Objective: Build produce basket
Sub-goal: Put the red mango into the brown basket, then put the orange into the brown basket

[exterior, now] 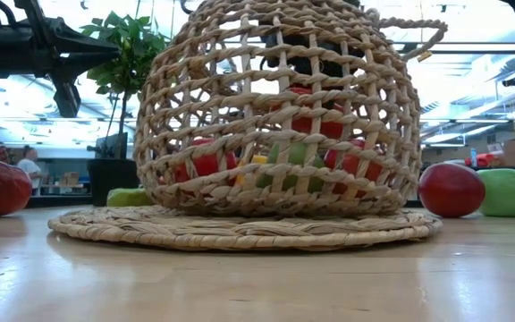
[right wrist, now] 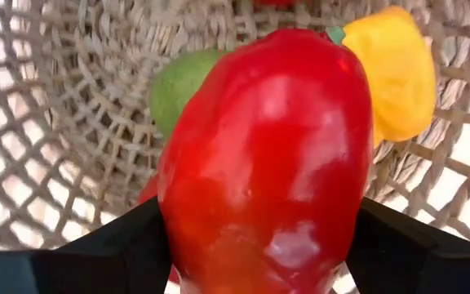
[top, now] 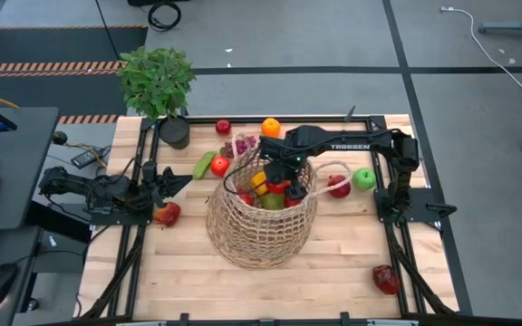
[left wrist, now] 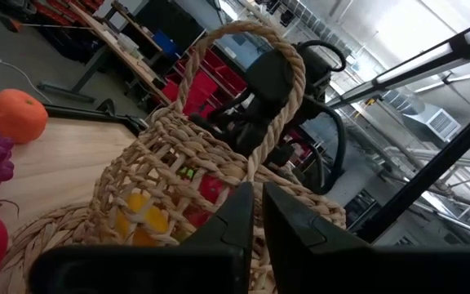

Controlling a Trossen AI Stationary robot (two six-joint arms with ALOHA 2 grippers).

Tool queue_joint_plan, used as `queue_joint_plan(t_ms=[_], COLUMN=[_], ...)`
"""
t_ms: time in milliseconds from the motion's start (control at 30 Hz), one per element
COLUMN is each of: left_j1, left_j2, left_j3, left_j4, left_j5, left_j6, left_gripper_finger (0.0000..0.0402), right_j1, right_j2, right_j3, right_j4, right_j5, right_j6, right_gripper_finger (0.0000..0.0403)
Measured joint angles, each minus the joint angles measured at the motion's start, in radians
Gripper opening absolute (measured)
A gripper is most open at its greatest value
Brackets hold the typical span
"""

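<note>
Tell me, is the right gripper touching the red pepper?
Touching. In the right wrist view the red pepper sits clamped between the right gripper's dark fingers.

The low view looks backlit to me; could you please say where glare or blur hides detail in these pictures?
Low view: bright ceiling glare silhouettes the basket. Right wrist view: the red pepper in the right pincer fills the frame, highlights on its skin. Left wrist view: the left pincer is a dark blur.

Right gripper (top: 290, 186) jaws clamped around load, left gripper (top: 164, 181) jaws closed
</note>
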Motion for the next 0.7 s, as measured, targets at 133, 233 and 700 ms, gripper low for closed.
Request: queue_joint_plan(t_ms=[133, 233, 700], left_j1=[0.0, 0.0, 0.0], left_j2=[0.0, 0.0, 0.0], left_j3=[0.0, 0.0, 0.0], left_j4=[0.0, 0.0, 0.0], left_j5=[0.0, 0.0, 0.0], left_j6=[0.0, 0.0, 0.0], left_gripper_finger=[0.0035, 0.0036, 0.0034], right_j1=[0.0, -0.001, -0.013], right_j2=[0.0, 0.0, 0.0], right_j3=[-0.006, 0.0, 0.289], right_j4=[0.031, 0.031, -0.103], right_j5=[0.0, 0.021, 0.014], right_j6=[0.01, 0.01, 0.029], right_gripper_finger=[0.0318, 0.0344, 0.0392])
